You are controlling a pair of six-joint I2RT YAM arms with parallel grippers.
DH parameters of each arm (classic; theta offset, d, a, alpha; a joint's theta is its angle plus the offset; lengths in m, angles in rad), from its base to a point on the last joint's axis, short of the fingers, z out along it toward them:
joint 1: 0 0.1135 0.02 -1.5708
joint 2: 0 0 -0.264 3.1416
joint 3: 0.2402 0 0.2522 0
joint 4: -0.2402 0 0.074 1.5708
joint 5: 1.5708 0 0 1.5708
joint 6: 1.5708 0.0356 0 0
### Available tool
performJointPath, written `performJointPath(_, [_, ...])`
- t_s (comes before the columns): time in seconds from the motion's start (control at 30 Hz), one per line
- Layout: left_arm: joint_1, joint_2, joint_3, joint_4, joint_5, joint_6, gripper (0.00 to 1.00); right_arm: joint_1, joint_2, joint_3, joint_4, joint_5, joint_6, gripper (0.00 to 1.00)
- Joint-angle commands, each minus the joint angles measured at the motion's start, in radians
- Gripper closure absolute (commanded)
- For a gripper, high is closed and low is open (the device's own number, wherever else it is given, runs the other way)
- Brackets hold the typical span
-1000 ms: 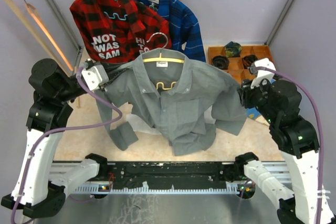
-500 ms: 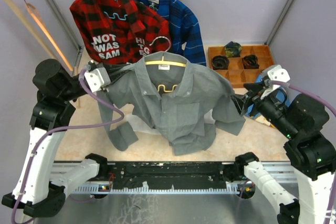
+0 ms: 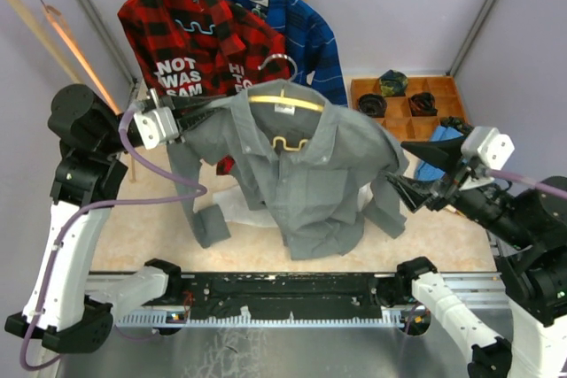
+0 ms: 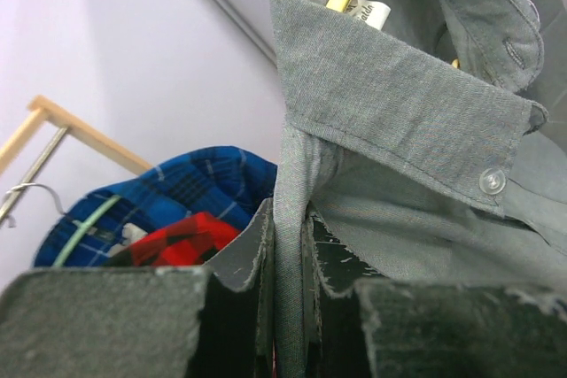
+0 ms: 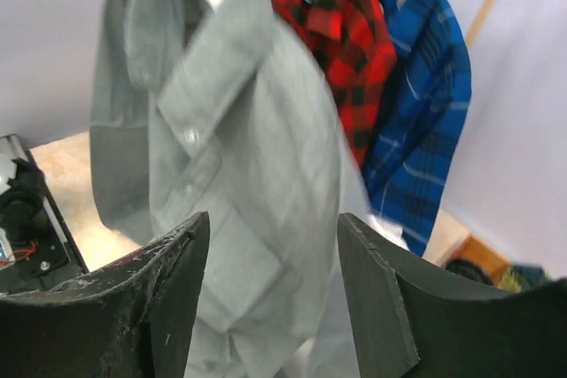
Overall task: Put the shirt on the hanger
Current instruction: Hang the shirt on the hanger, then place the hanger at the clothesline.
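Left pincer (image 4: 288,227) clamped on shirt (image 3: 310,174) shoulder; right pincer (image 5: 270,227) spread, pulled back (apparently clear of sleeve).

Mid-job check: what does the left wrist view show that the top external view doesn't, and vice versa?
Left wrist only: the left gripper shut on a fold of the shirt below the collar, plus a collar button. Top external only: the right gripper open beside the shirt's sleeve, the whole shirt hanging, and the wooden tray. Both: the hanger inside the collar, with the red plaid shirt and blue plaid shirt behind.
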Motion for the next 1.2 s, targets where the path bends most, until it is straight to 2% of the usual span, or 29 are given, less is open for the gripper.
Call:
performJointPath(0.0, [0.003, -0.075, -0.094, 0.051, 0.095, 0.044, 1.00, -0.009, 0.054, 0.121, 0.015, -0.160, -0.032, 0.39])
performJointPath(0.23, [0.003, -0.128, -0.187, 0.048, 0.219, 0.081, 1.00, -0.009, 0.094, 0.071, -0.073, -0.277, -0.048, 0.36])
performJointPath(0.6, [0.003, -0.107, -0.197, 0.058, 0.261, 0.076, 1.00, -0.007, 0.153, -0.021, -0.067, -0.397, -0.034, 0.34])
performJointPath(0.7, [0.003, -0.093, -0.196, 0.066, 0.270, 0.070, 1.00, 0.007, 0.158, -0.054, -0.065, -0.395, -0.029, 0.36])
performJointPath(1.0, [0.003, -0.058, -0.190, 0.073, 0.312, 0.046, 1.00, 0.025, 0.185, -0.097, -0.023, -0.434, 0.010, 0.53])
performJointPath(1.17, [0.000, -0.047, -0.188, 0.072, 0.311, 0.040, 1.00, 0.040, 0.213, -0.091, -0.021, -0.437, 0.011, 0.54])
